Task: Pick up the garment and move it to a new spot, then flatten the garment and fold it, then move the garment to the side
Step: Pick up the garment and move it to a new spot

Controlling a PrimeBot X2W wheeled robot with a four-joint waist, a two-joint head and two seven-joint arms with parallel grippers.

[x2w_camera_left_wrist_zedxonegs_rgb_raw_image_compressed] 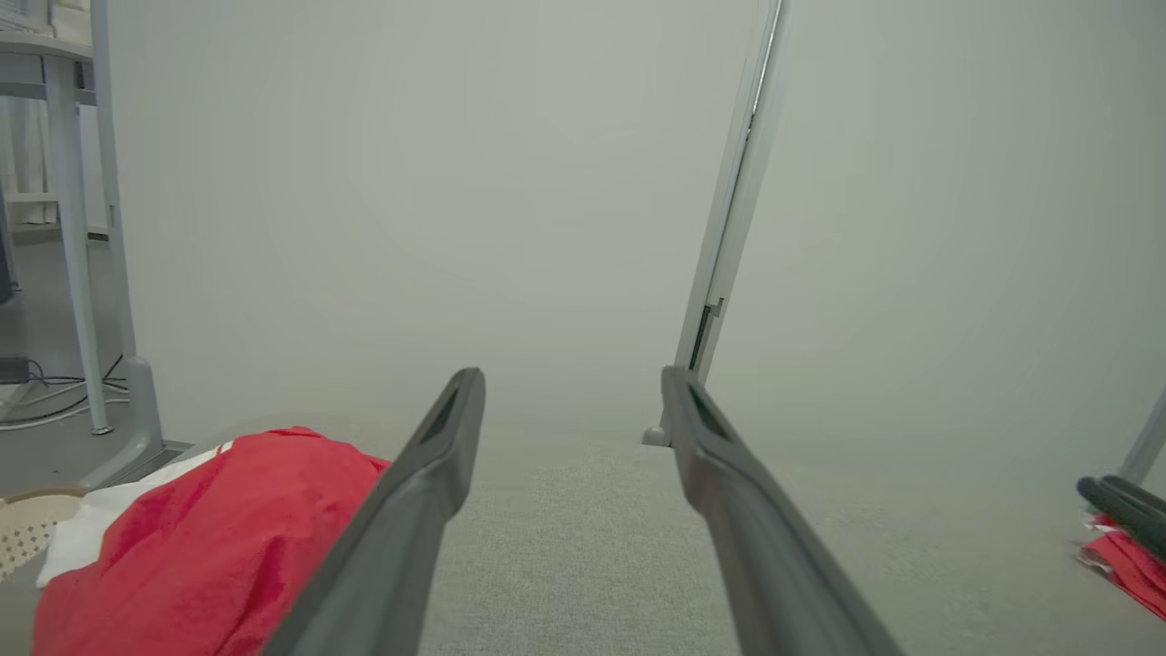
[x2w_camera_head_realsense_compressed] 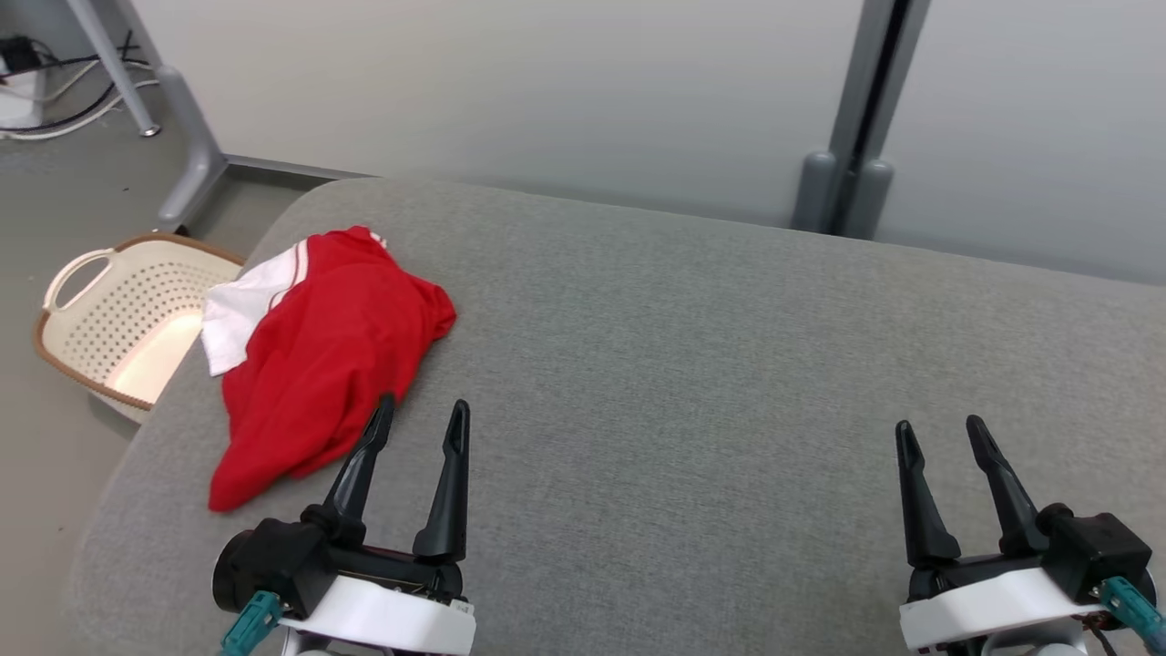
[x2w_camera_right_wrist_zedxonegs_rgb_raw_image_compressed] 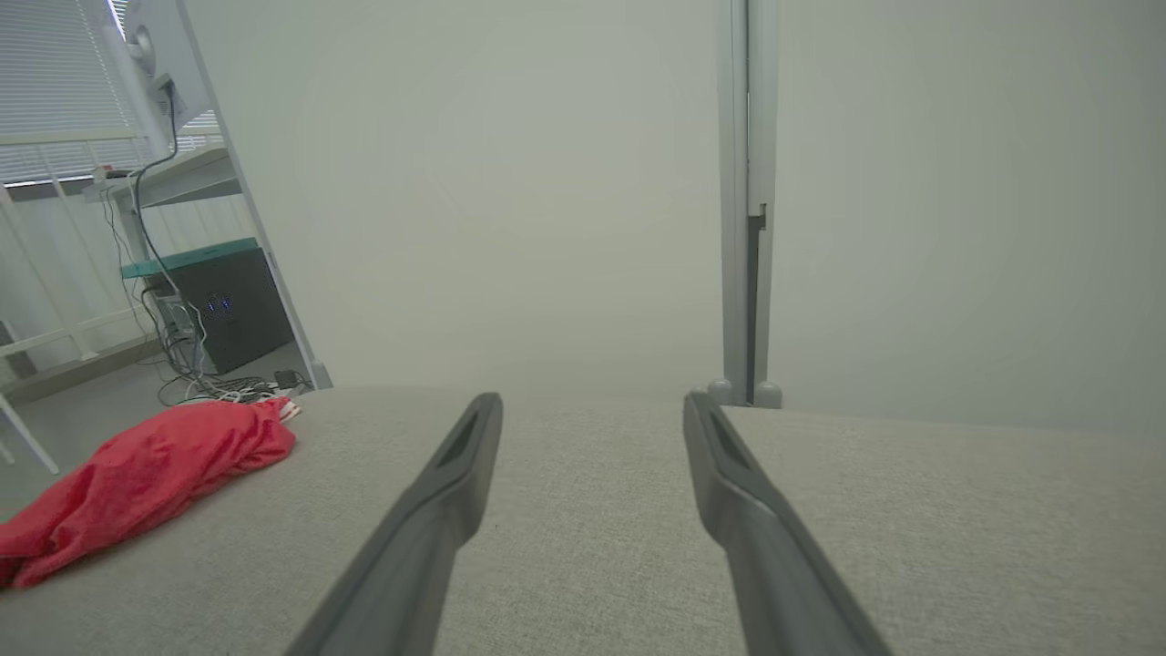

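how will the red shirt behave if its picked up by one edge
Likely floppy: the shirt lies crumpled in soft folds, so it should hang limp from a pinch. Probably light, since the cloth looks thin. Pushed, it may bunch up rather than slide on the textured grey surface.

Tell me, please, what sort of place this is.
Probably an office or lab: partitions, a computer and cables by a desk, a basket beside the cushion bearing a garment.

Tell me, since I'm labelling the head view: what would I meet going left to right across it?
Cream basket → red garment → left hand → right hand.
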